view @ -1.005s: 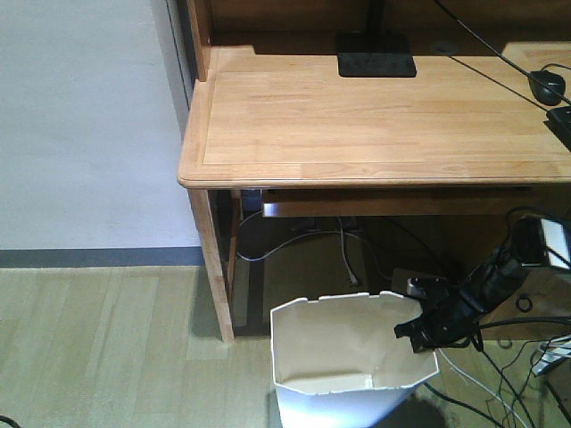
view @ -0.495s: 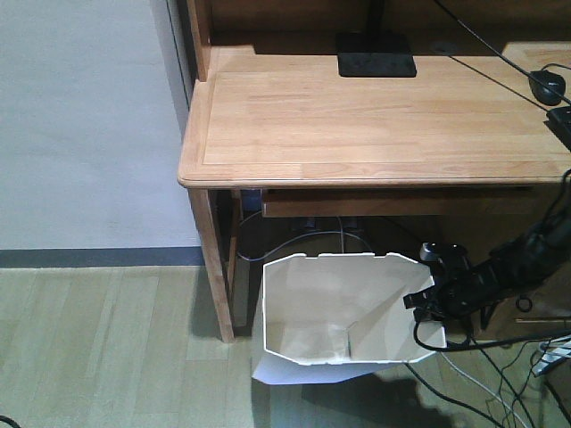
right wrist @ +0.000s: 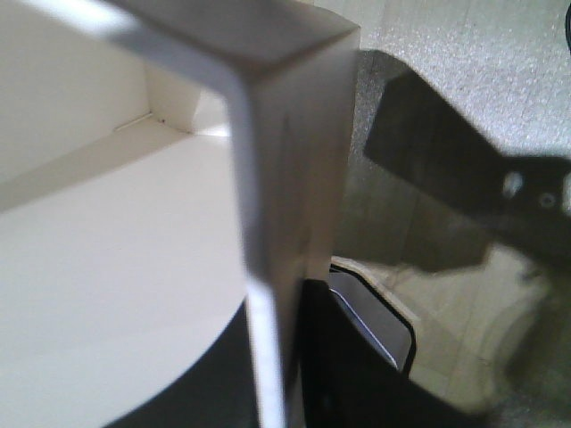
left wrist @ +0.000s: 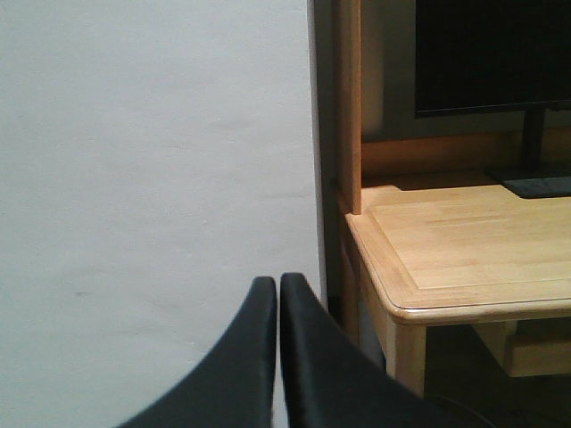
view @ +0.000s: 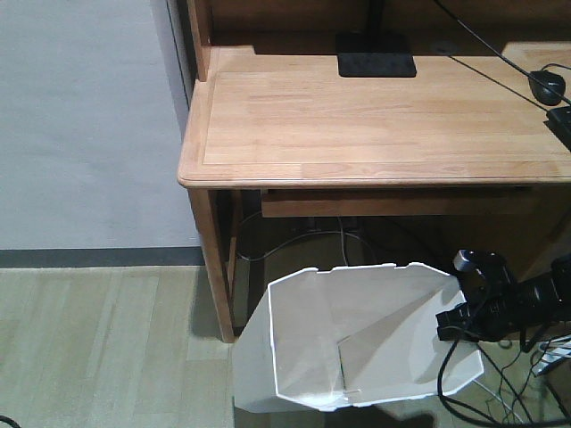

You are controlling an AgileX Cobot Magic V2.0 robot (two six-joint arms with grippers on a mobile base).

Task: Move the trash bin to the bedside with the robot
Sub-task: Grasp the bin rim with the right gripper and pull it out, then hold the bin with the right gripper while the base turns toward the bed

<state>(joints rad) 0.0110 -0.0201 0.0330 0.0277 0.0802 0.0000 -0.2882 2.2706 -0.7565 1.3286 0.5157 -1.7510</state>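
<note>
The white trash bin (view: 303,330) hangs tilted in front of the desk, its open mouth facing the front camera and its cream inside showing. The robot's right gripper (view: 452,319) is shut on the bin's right rim, one finger inside and one outside. In the right wrist view the bin wall (right wrist: 268,178) runs straight between the black jaws of the right gripper (right wrist: 272,357). My left gripper (left wrist: 278,282) is shut on nothing, its tips touching, and it faces a pale wall beside the desk. The bedside is out of view.
A light wooden desk (view: 375,116) stands just behind the bin, its left leg (view: 214,267) close to the bin's left side. A monitor base (view: 375,55) and a mouse (view: 546,85) lie on it. Cables (view: 339,236) hang under it and trail on the floor at right.
The bin has risen, tipped its mouth more toward the camera and shifted right. The right gripper holding its rim moved right and slightly down in the frame.
</note>
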